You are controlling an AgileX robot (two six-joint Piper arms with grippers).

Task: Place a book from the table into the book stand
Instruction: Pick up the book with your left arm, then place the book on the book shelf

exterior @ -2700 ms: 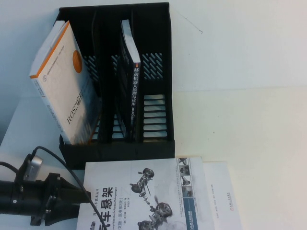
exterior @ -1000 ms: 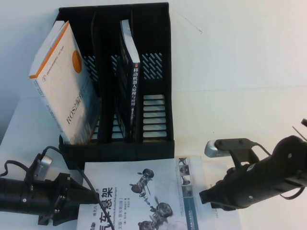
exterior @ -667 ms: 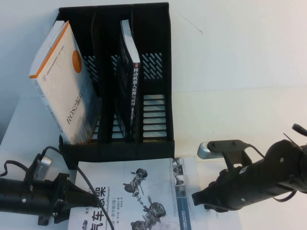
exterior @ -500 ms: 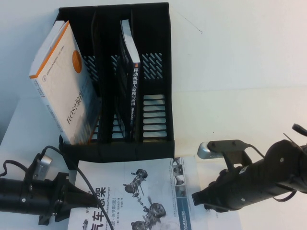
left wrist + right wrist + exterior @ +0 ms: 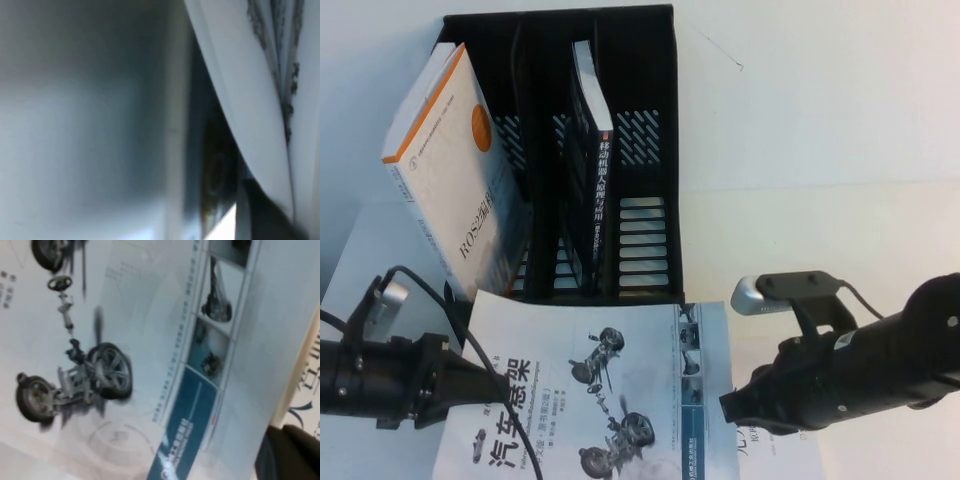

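Note:
The book [image 5: 590, 390], white with black Chinese title and grey suspension pictures, is tilted up off the table [image 5: 820, 180]. Its far edge reaches the front of the black book stand [image 5: 650, 100]. My left gripper [image 5: 472, 385] is shut on the book's left edge; the left wrist view shows its white pages [image 5: 250, 100] at the right, close and blurred. My right gripper [image 5: 732, 408] is at the book's right edge, by the blue-grey photo strip. The right wrist view looks down on the cover [image 5: 125, 315] from close by.
The stand's left compartment holds a thick white book with an orange stripe [image 5: 450, 170], leaning left. The middle compartment holds a dark-covered book [image 5: 595, 170]. The right compartment has no book. Another white book lies under my right arm.
The right arm has come in from the right to the book's right edge. The book has shifted left, risen and tilted, and its far edge now meets the stand's front. The left arm has moved up.

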